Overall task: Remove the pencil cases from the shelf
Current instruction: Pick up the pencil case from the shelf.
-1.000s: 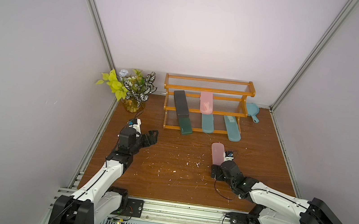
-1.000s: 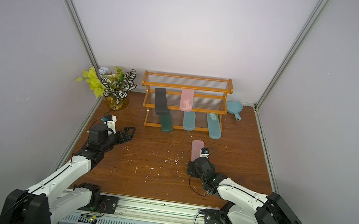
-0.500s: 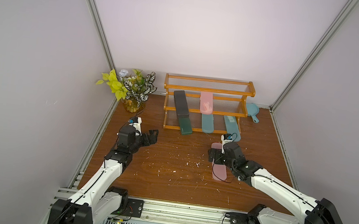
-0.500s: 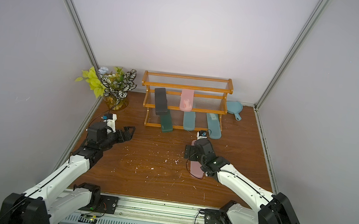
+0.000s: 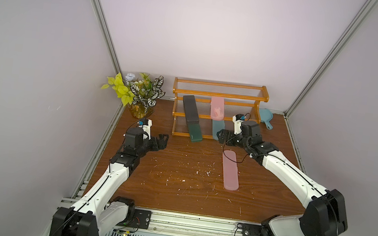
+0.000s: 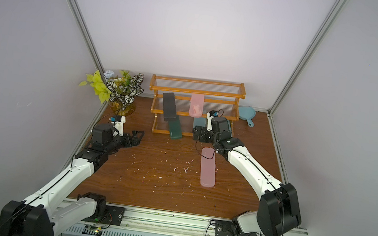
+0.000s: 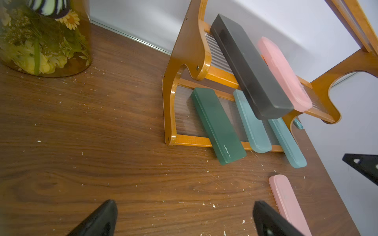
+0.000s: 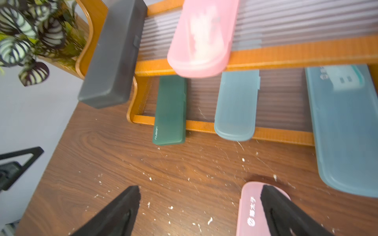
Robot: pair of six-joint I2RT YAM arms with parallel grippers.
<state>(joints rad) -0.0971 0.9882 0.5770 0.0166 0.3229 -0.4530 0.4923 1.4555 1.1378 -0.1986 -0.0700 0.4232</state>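
The orange-brown shelf stands at the back. On it lie a black pencil case, a dark green one, a pink one and a teal one. A second teal case shows in the right wrist view. Another pink case lies flat on the table. My right gripper is open, hovering between that case's far end and the shelf's lowest tier. My left gripper is open and empty, left of the shelf.
A potted plant in a glass vase stands at the back left. A small teal pan lies right of the shelf. White crumbs are scattered over the wooden table. Walls close in on both sides.
The right gripper has let go of the pink case, which now lies flat on the table. The right arm has moved away towards the shelf. The left arm has hardly moved.
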